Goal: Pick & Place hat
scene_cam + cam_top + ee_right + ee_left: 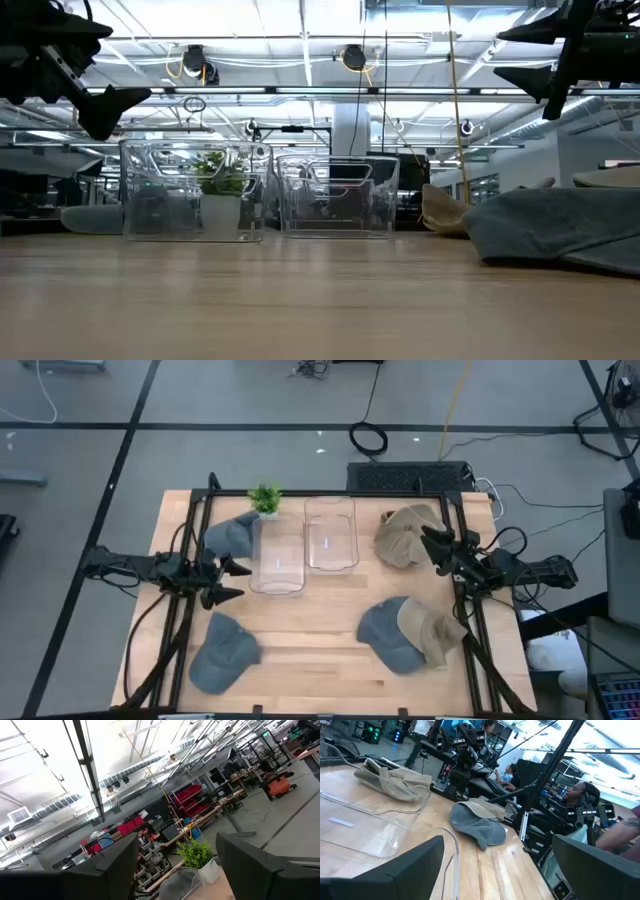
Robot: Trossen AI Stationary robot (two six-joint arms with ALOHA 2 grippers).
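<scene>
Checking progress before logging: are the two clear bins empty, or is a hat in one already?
Both empty: the clear bins show only bare table through them.

Hats: five units, all lying flat.
Gray hat [232, 536] at 10 o'clock; gray hat [222, 652] at 7; tan hat [406, 533] at 2; gray and tan hats [410, 634] at 5.

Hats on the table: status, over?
Left gripper open, empty, beside clear bins. Right gripper open, empty, beside tan hat. Five hats untouched. Nothing blocking.
</scene>
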